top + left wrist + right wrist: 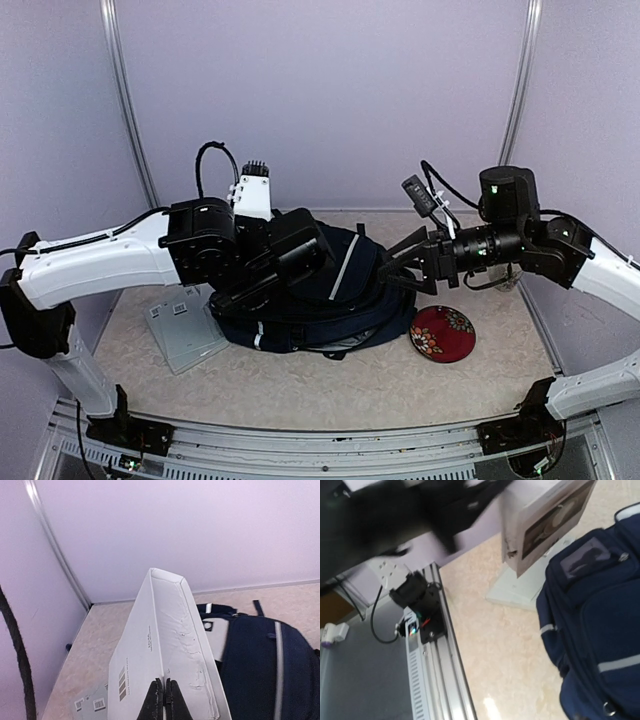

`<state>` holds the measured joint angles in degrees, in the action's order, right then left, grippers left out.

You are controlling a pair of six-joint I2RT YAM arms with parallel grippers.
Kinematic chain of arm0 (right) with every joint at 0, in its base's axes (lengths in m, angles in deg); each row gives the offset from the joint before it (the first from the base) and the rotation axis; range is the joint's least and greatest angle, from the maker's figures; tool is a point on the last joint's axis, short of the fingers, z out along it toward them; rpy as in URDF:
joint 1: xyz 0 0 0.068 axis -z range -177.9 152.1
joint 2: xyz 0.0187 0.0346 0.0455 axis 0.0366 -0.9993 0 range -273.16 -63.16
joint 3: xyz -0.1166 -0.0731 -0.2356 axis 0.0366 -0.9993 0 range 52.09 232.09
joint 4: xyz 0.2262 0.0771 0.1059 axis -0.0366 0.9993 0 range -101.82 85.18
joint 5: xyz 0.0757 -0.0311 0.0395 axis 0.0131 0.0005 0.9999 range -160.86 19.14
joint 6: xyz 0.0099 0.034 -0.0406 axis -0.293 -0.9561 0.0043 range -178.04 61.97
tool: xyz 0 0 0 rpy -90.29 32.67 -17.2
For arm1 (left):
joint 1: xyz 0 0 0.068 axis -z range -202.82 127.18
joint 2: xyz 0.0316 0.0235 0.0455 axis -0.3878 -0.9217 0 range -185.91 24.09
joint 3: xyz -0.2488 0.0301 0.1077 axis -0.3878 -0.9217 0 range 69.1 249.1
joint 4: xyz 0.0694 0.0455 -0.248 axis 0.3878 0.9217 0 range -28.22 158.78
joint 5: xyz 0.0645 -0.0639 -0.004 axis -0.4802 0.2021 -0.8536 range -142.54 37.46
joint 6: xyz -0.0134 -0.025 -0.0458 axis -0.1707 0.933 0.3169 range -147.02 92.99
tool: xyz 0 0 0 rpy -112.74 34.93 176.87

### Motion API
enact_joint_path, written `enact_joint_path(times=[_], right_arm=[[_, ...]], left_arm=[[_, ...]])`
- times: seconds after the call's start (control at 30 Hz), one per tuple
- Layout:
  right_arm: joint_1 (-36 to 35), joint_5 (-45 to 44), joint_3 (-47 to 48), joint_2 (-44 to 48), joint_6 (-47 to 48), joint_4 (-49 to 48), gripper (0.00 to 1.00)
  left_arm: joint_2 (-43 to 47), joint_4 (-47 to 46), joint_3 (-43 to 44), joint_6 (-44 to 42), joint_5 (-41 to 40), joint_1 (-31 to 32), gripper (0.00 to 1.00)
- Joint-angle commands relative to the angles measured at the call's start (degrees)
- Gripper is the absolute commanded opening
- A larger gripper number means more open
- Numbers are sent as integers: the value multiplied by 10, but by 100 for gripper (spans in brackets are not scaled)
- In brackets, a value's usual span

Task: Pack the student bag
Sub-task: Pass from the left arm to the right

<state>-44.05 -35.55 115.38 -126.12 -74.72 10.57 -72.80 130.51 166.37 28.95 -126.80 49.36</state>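
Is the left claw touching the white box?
Touching. The left wrist view shows the left claw shut on the near edge of the white box, pinching its thin wall.

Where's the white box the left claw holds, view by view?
Top external: the white box is hidden behind the left arm, left of centre.
Left wrist: the box fills the lower middle, its edge pinched in the left claw.
Right wrist: the box is at top right, printed face showing.
Shared landmark: the student bag, just beside the box.
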Motion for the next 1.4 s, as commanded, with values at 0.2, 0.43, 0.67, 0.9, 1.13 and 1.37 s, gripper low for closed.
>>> enact_joint_path(times=[0.2, 0.43, 0.67, 0.9, 1.13, 1.37], right_arm=[[45, 26, 135, -16, 41, 43, 84], [69, 17, 225, -31, 128, 134, 91], [76, 85, 340, -23, 318, 289, 99], [76, 119, 285, -7, 451, 297, 100], [76, 128, 292, -16, 450, 259, 100], [76, 153, 227, 2, 436, 204, 100]], left_arm=[[133, -647, -139, -508, 307, 48, 0], [138, -651, -115, -539, 547, 42, 0], [227, -691, -205, -562, 726, -25, 0], [276, -707, -248, -586, 842, -50, 0], [301, -688, -253, -596, 884, -49, 0], [310, -713, -274, -583, 908, -44, 0]])
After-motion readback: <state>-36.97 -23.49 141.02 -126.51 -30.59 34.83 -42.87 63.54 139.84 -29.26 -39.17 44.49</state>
